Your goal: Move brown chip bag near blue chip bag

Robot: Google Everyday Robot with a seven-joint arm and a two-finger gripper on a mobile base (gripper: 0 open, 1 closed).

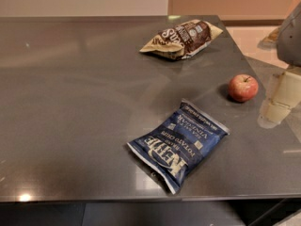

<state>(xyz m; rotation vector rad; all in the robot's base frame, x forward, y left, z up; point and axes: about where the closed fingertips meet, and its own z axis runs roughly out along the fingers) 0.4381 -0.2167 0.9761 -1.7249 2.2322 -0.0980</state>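
Note:
The brown chip bag [182,37] lies crinkled at the far side of the grey table [70,102], dark brown in the middle with tan edges. The blue chip bag [178,143] lies flat near the table's front edge, white lettering facing up. The two bags are well apart, the brown one behind the blue one. My gripper [276,103] hangs at the right edge of the view, above the table's right side, to the right of both bags and touching neither. It holds nothing that I can see.
A red apple [243,87] sits on the table between the gripper and the blue bag, a little to the right of the line between the two bags. The table's right edge runs diagonally past the apple. The grey arm [291,32] fills the upper right corner.

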